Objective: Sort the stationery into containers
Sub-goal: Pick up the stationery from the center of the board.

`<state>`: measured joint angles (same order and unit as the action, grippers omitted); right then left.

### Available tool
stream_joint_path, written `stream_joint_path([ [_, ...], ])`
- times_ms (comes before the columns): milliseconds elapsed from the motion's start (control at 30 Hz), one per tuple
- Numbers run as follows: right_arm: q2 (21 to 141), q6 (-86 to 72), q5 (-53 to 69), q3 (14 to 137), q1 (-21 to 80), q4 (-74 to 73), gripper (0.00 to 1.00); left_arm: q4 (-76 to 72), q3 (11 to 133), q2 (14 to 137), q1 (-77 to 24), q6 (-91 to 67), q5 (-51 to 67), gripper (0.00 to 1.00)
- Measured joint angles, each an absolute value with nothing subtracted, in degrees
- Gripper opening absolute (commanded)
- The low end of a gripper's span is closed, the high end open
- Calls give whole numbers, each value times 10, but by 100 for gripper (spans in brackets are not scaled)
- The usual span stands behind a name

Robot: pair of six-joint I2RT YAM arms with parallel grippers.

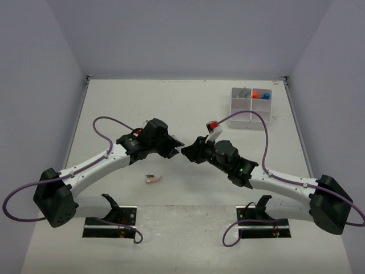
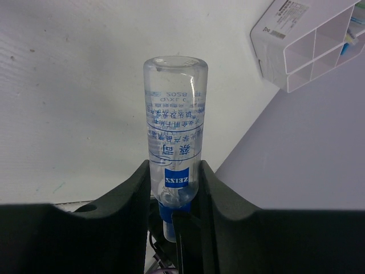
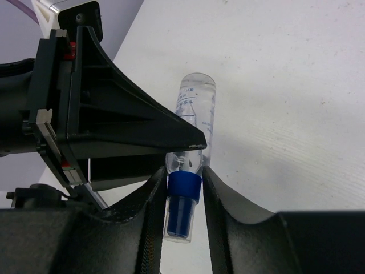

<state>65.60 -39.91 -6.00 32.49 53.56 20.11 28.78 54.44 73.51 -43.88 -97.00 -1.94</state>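
White table (image 1: 171, 103), lilac walls (image 1: 171, 34). At frame centre the left gripper (image 2: 174, 171) clamps a clear bottle (image 2: 174, 114) by its body; the right gripper (image 3: 183, 174) appears pinched on its blue collar (image 3: 183, 185) (likely a handover). The organiser box (image 1: 242, 120) waits upper right.

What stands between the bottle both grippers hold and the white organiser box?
Nothing lies on the table between the bottle and the organiser; only the right arm's purple cable arcs over the organiser's near side.
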Motion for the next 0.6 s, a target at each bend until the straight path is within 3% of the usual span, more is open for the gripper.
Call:
stream_joint_path([
  [67, 664, -399, -66, 329, 536, 201, 33, 288, 542, 729, -438, -970, -25, 0],
  [233, 673, -401, -67, 338, 538, 202, 48, 286, 538, 715, -439, -973, -29, 0],
  [333, 677, -404, -68, 339, 544, 201, 49, 282, 538, 710, -440, -978, -27, 0],
  [467, 681, -405, -79, 342, 549, 199, 24, 280, 538, 709, -440, -980, -27, 0],
  [533, 680, -406, -85, 342, 551, 198, 0, 280, 538, 709, -440, -980, -29, 0],
  [600, 680, -407, -89, 343, 553, 195, 0, 279, 537, 709, -440, -980, -30, 0],
])
